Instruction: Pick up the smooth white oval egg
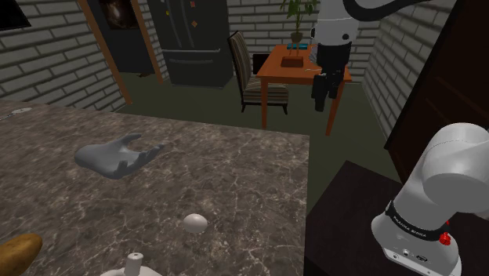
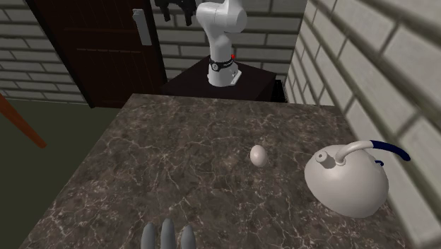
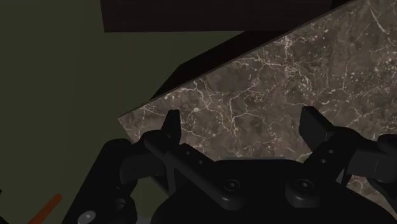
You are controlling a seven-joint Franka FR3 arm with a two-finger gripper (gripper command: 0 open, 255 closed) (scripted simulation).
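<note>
Marbled counter, 1 egg, 1 kettle

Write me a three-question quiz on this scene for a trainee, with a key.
1. True or false: the gripper is shut on the egg.
2. The egg rests on: A) the marble counter; B) a plate; C) a tray.
3. Fill in: toward the second exterior view's right of the egg stands a pale ____.
Key: 1 false: the fingers stand apart, far from the egg. 2 A. 3 kettle.
</note>
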